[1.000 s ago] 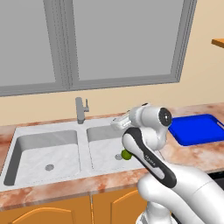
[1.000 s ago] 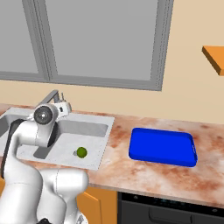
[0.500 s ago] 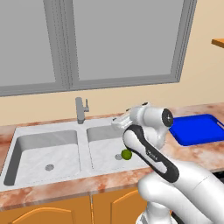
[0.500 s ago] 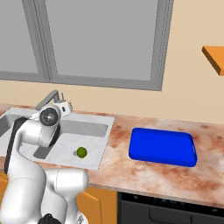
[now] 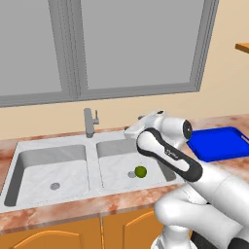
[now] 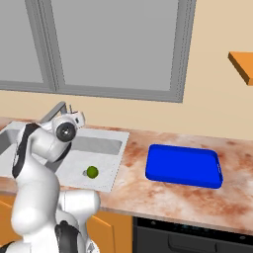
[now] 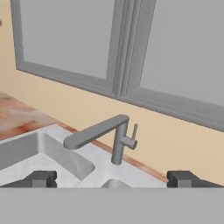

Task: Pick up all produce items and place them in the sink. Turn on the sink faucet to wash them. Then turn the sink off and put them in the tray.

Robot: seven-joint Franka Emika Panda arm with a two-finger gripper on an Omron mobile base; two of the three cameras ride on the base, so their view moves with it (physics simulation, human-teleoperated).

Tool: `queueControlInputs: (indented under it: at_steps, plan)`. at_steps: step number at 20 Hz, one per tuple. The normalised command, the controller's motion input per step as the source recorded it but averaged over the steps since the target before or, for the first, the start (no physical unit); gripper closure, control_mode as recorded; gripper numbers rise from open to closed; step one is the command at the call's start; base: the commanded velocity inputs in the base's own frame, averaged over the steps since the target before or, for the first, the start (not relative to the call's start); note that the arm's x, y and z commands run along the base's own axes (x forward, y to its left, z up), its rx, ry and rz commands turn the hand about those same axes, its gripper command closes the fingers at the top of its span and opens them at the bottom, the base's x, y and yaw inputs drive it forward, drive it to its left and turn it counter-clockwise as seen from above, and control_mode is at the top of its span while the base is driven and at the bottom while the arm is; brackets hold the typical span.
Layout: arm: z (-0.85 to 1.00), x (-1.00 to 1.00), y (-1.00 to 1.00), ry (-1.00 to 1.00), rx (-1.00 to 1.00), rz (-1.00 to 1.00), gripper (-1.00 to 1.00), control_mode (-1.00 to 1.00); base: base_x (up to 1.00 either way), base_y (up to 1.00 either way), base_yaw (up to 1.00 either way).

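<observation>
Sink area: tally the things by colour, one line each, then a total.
Green: 1, lime
Blue: 1, tray
Grey: 1, faucet
Pale marbled: 1, sink
Total: 4

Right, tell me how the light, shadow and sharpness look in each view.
Left base view: even, flat light, soft shading inside the sink, lime crisp. Right base view: no glare on the blue tray, a thin shadow under its edge. Hand view: faucet sharp, the fingers dark at the bottom.
</observation>
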Motion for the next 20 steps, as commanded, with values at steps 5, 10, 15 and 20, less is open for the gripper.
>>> queueControlInputs:
  at_steps: [5,10,15,20]
  plan:
    - [0.0,0.25,0.15,-0.07,0.05,0.04,-1.0,-1.0,0.0,0.0,0.0]
    - [0.0,0.28,0.24,-0.06,0.01,0.04,-1.0,-1.0,0.0,0.0,0.0]
    - [0.0,0.26,0.23,-0.05,0.0,0.05,-1.0,-1.0,0.0,0.0,0.0]
    - [-0.06,0.29,0.09,-0.06,0.0,0.09,-1.0,-1.0,0.0,0.0,0.0]
